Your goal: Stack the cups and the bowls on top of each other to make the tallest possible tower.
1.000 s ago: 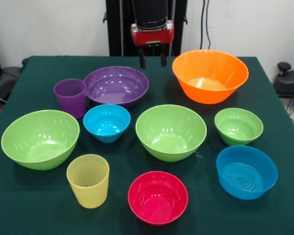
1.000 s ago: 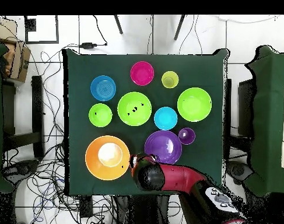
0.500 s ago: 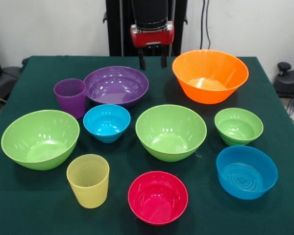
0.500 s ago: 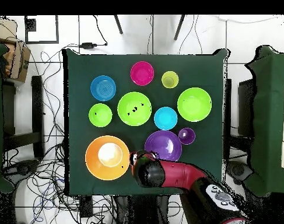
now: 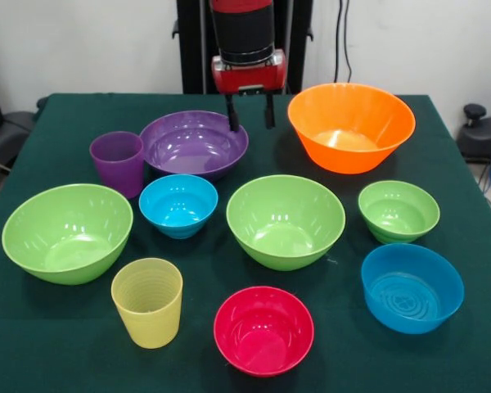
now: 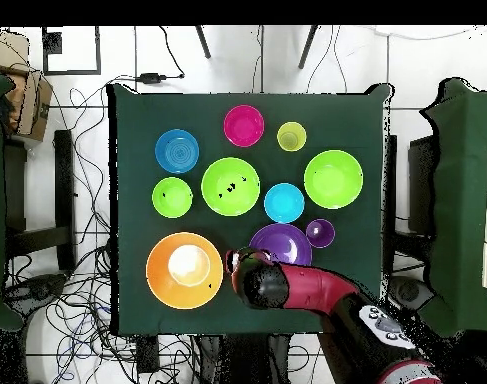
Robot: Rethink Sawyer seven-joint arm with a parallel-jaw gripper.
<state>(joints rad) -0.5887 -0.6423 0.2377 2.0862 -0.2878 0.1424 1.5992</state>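
Observation:
My gripper [image 5: 250,115] hangs open and empty at the back of the table, above the gap between the shallow purple bowl [image 5: 192,143] and the large orange bowl [image 5: 352,127]. Its left finger stands over the purple bowl's right rim. From overhead the arm's wrist covers part of that purple bowl [image 6: 279,242], beside the orange bowl [image 6: 184,270]. The purple cup [image 5: 117,162] and the ribbed yellow cup [image 5: 147,301] stand upright. Three green bowls [image 5: 285,221] [image 5: 67,232] [image 5: 398,210], two blue bowls [image 5: 178,205] [image 5: 412,286] and a pink-red bowl [image 5: 263,329] sit apart. There is no tower; nothing is stacked.
A dark green cloth [image 5: 57,115] covers the table. Chairs stand at both sides of the table [image 6: 467,200], and cables lie on the floor around it.
The gripper has come forward, shifting slightly left in the front view until it reaches the purple bowl's rim. The bowls and cups have not moved.

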